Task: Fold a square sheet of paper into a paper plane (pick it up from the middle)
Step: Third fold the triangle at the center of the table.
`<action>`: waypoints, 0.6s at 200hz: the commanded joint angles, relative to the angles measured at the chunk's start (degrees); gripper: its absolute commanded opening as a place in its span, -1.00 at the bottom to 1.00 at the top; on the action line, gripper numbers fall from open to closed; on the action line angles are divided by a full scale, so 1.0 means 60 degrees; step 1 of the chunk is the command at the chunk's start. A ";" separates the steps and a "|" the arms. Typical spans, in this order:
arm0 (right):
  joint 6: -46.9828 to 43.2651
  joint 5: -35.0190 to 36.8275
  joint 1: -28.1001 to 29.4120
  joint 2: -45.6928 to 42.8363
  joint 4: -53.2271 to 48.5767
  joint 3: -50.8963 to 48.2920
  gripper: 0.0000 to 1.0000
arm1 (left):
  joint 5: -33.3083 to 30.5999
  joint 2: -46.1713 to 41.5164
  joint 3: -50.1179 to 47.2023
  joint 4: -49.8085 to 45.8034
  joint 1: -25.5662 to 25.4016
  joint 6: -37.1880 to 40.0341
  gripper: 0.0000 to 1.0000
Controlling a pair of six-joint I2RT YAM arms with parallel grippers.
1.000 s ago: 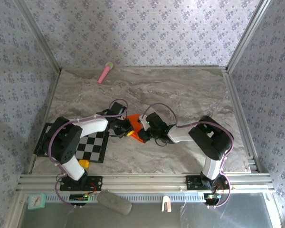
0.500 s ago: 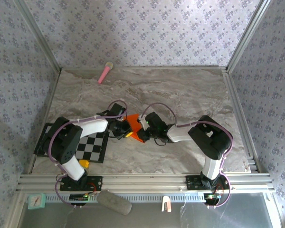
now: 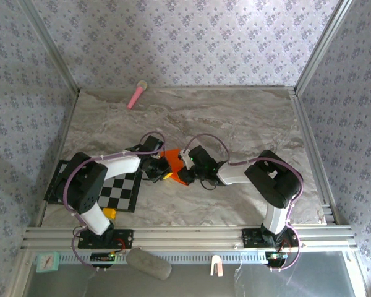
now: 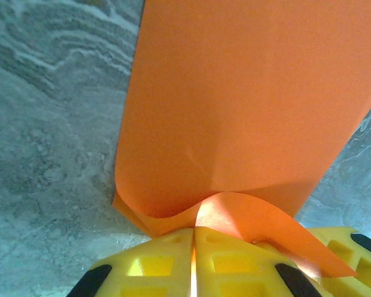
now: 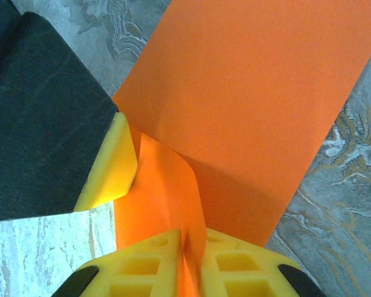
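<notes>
The square sheet of paper (image 3: 173, 158) is sitting at the middle of the table (image 3: 247, 117). Your left gripper (image 4: 193, 232) is touching the sheet's left side and your right gripper (image 5: 184, 238) its right. The mat (image 3: 120, 189) is lying left of the sheet, nearer you. The stick (image 3: 136, 94) is lying well behind the sheet, leftward.

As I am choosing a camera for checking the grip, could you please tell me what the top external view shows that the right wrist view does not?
Top external: the pink stick at the far edge of the table, the checkered mat at the near left, and both whole arms. Right wrist: the orange paper has a curled flap pinched between the right gripper fingers, with a yellow finger of the left gripper at the fold. Shared: the orange paper, both grippers and the marbled table.
</notes>
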 commanded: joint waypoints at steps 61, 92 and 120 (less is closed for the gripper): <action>0.1332 -0.0418 -0.0548 -0.1367 -0.3194 0.0936 -0.30 | -0.0563 0.0443 -0.0242 -0.0606 -0.0025 -0.0057 -0.81; 0.1553 -0.1040 -0.0605 -0.1646 -0.3894 0.1031 -0.29 | -0.0549 0.0441 -0.0215 -0.0605 -0.0030 -0.0042 -0.82; 0.1527 -0.2166 -0.0524 -0.1495 -0.4232 0.1219 -0.45 | -0.0552 0.0383 -0.0198 -0.0606 -0.0037 -0.0043 -0.81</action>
